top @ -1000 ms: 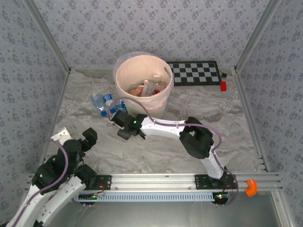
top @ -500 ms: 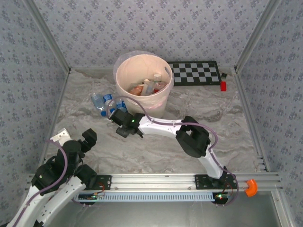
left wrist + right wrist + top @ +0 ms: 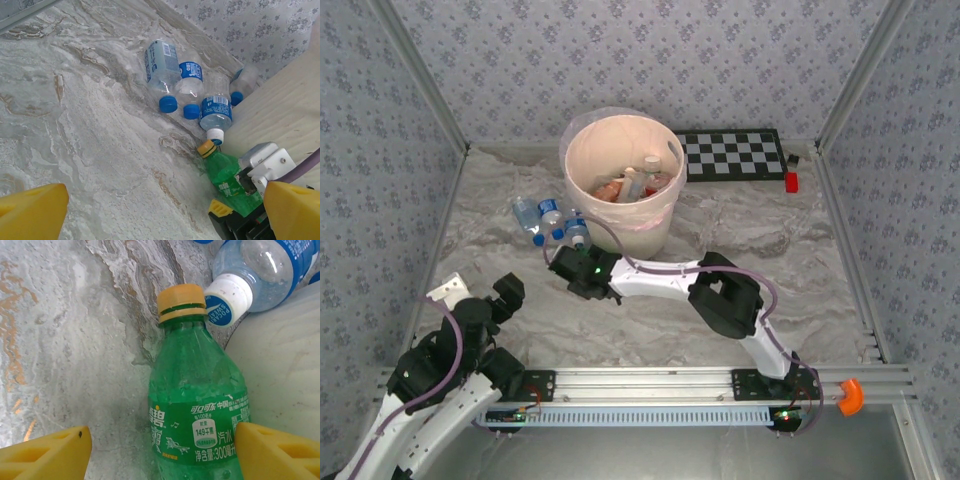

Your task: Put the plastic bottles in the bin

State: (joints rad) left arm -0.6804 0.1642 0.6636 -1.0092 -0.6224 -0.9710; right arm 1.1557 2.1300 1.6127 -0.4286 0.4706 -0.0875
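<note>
Item 1. Left fingers [image 3: 506, 291]: spread to full width, nothing held, hovering over the marbled grey-white surface [image 3: 770, 250].

Item 2. Clear plastic bottles with blue labels [image 3: 186, 82]: a cluster laid flat on the surface, well ahead of the left fingers and just beyond the tips of the right fingers [image 3: 570, 270]. Most are blue-capped. One, the clear plastic bottle with a white cap [image 3: 260, 270], is seen nearest the right fingers.

Item 3. Green plastic bottle with a yellow cap [image 3: 195, 405]: laid flat between the right fingers, cap pointing away from them. These fingers are parted about three-quarters of the way. One is seen against the label and a gap is left at the other, so the bottle is not clamped.

Item 4. Round pale peach plastic bin [image 3: 592, 150]: stood close beside the right fingers, with several bottles [image 3: 635, 185] already inside.

Item 5. Black-and-white checkerboard [image 3: 732, 153] and small red block [image 3: 791, 181]: placed far to the right of both fingers.
</note>
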